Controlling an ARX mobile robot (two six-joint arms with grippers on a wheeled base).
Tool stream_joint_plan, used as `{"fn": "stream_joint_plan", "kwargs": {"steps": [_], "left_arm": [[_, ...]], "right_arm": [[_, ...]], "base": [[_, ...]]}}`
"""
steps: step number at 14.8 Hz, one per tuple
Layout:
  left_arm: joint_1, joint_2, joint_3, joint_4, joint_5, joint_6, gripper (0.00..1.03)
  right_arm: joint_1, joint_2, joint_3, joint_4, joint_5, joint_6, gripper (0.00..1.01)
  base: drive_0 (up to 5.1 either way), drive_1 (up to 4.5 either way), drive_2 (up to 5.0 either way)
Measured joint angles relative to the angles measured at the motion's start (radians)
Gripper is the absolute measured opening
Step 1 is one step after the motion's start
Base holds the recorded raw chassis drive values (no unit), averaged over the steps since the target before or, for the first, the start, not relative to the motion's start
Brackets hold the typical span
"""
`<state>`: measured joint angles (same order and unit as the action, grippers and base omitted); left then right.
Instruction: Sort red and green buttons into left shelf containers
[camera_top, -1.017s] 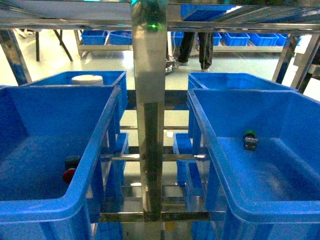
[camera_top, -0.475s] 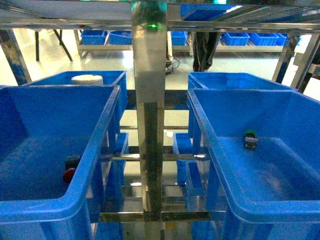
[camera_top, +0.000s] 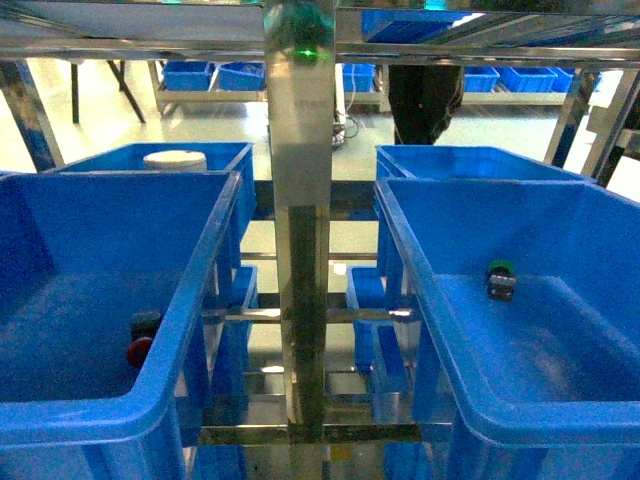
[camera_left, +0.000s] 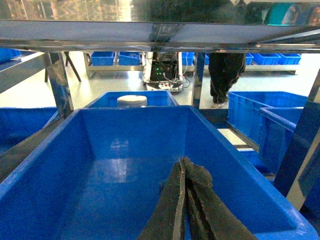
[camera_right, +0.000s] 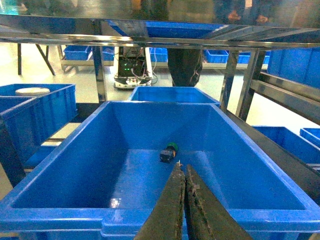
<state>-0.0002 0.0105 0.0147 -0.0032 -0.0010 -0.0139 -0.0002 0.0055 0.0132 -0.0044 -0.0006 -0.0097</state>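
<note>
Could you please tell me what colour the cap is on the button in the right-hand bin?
Green; the small dark-bodied push-button shows it best in the right wrist view.

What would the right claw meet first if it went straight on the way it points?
Probably the green button lying on the bin floor just ahead of the shut right claw; depth is unclear.

A steel shelf (camera_top: 300, 300) with a central upright post carries 2 deep blue bins side by side, the left bin (camera_top: 190, 330) and the right bin (camera_top: 420, 310) flanking the post. Behind each sits another blue bin, the left rear bin (camera_top: 215, 155) holding a round white lid or container (camera_top: 174, 159), the right rear bin (camera_top: 470, 160) just beyond the front one. A metal shelf deck (camera_left: 160, 35) runs overhead.
</note>
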Motion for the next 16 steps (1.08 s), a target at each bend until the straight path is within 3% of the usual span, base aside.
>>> {"fn": "stream_joint_plan", "kwargs": {"steps": [3, 4, 5, 6, 8, 10, 12, 16], "left_arm": [[0.000, 0.000, 0.000, 0.000, 0.000, -0.001, 0.03], [0.000, 0.000, 0.000, 0.000, 0.000, 0.000, 0.16], [0.000, 0.000, 0.000, 0.000, 0.000, 0.000, 0.32], [0.000, 0.000, 0.000, 0.000, 0.000, 0.000, 0.68], [0.000, 0.000, 0.000, 0.000, 0.000, 0.000, 0.96], [0.000, 0.000, 0.000, 0.000, 0.000, 0.001, 1.00], [0.000, 0.000, 0.000, 0.000, 0.000, 0.001, 0.97], [0.000, 0.000, 0.000, 0.000, 0.000, 0.001, 0.98]], "right_arm": [[0.000, 0.000, 0.000, 0.000, 0.000, 0.000, 0.02], [0.000, 0.000, 0.000, 0.000, 0.000, 0.000, 0.02], [0.000, 0.000, 0.000, 0.000, 0.000, 0.000, 0.15], [0.000, 0.000, 0.000, 0.000, 0.000, 0.000, 0.52], [0.000, 0.000, 0.000, 0.000, 0.000, 0.000, 0.78], [0.000, 0.000, 0.000, 0.000, 0.000, 0.000, 0.87], [0.000, 0.000, 0.000, 0.000, 0.000, 0.000, 0.98], [0.000, 0.000, 0.000, 0.000, 0.000, 0.002, 0.98]], "base": [[0.0, 0.00, 0.0], [0.0, 0.00, 0.0], [0.0, 0.00, 0.0], [0.0, 0.00, 0.0], [0.0, 0.00, 0.0], [0.0, 0.00, 0.0], [0.0, 0.00, 0.0], [0.0, 0.00, 0.0]]}}
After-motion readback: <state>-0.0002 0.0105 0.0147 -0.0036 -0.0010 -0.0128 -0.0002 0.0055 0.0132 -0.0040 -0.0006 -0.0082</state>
